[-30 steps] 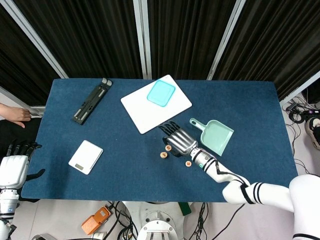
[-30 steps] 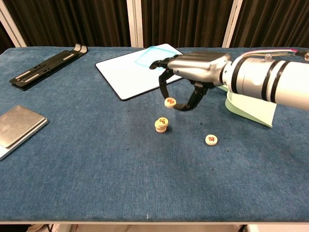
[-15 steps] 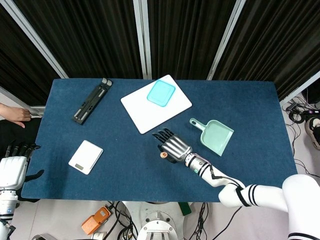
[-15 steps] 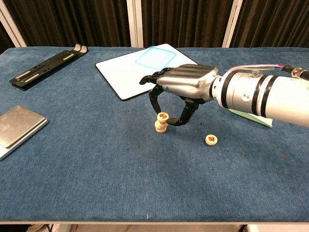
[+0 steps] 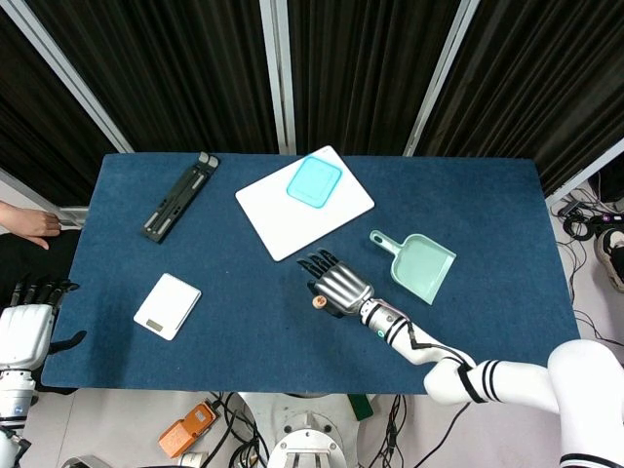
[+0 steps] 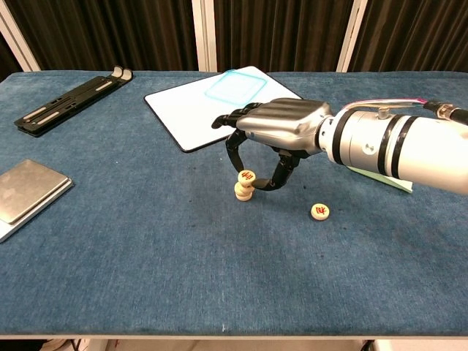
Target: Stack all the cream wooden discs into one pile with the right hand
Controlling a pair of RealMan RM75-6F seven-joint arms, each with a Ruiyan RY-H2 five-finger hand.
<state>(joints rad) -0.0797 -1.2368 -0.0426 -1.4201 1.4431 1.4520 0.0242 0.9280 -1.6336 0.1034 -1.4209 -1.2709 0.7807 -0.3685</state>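
My right hand (image 6: 276,135) hovers low over the middle of the blue table (image 6: 146,278). Between thumb and a finger it pinches a cream wooden disc (image 6: 248,177) with a red mark, slightly tilted. That disc rests on, or sits just above, a stack of two cream discs standing on the cloth. A fourth cream disc (image 6: 319,211) lies alone to the right, apart from the hand. In the head view the right hand (image 5: 339,285) covers most of this, and only one disc (image 5: 316,301) shows at its edge. My left hand (image 5: 24,327) hangs off the table's near-left corner, fingers apart, holding nothing.
A white board (image 6: 194,110) with a teal lid (image 6: 234,88) on it lies behind the hand. A mint dustpan (image 5: 421,265) sits to the right of the board. A silver scale (image 6: 22,191) and a black bar (image 6: 69,95) lie on the left side.
Over the last second the right hand carried the pinched disc left and down onto the stack of two discs. In the last half second it has barely moved.
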